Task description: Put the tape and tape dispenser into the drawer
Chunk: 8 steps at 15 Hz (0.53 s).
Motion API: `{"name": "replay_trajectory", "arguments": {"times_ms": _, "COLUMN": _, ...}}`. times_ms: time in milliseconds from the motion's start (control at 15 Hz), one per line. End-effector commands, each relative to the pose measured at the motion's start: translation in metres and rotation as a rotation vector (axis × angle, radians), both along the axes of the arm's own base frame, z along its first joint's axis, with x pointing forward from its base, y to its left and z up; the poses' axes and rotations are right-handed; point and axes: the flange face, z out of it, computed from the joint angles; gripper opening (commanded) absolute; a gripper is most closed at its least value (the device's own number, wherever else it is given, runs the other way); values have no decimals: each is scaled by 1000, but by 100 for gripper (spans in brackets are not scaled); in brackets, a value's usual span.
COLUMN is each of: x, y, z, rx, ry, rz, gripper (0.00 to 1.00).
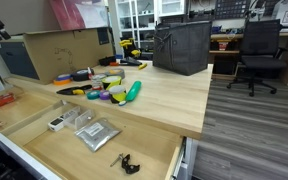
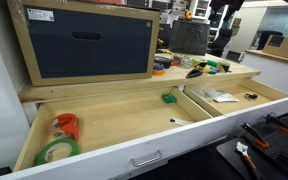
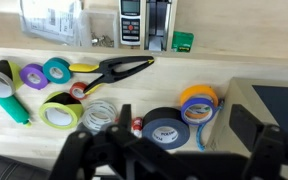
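The gripper [image 3: 169, 165] is held wide apart, empty, over tape rolls [image 3: 169, 128] on the surface [image 3: 234, 70]; the tape dispenser [image 2: 66, 124] is seen in the drawer [image 2: 124, 128].

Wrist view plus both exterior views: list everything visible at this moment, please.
drawer: one, pale plywood, pulled open under the tabletop
tape dispenser: one, red, drawer's end compartment
green tape roll: one, green, beside the dispenser
tape rolls: at least six, purple, teal, yellow-green, clear, navy, blue, tabletop
pliers: one, yellow-and-black, tabletop
long green object: one, green, tabletop
white device: one, white, drawer
cardboard box: one, brown, tabletop
office chair: one, black, floor beyond table
end effector: one, black, open above the rolls
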Motion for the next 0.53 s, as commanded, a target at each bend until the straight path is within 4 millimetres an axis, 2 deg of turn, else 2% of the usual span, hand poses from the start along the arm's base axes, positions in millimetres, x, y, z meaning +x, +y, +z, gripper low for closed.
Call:
{"name": "replay_trajectory", "arguments": {"times_ms": 0, "x": -18, "y": -15, "z": -11, "rx": 14, "ry": -13, "rz": 56, "gripper": 100}}
{"name": "replay_trajectory", "arguments": {"times_ms": 467, "x": -31, "y": -24, "z": -23, "rx": 38, "ry": -19, "rz": 115, "gripper": 100}}
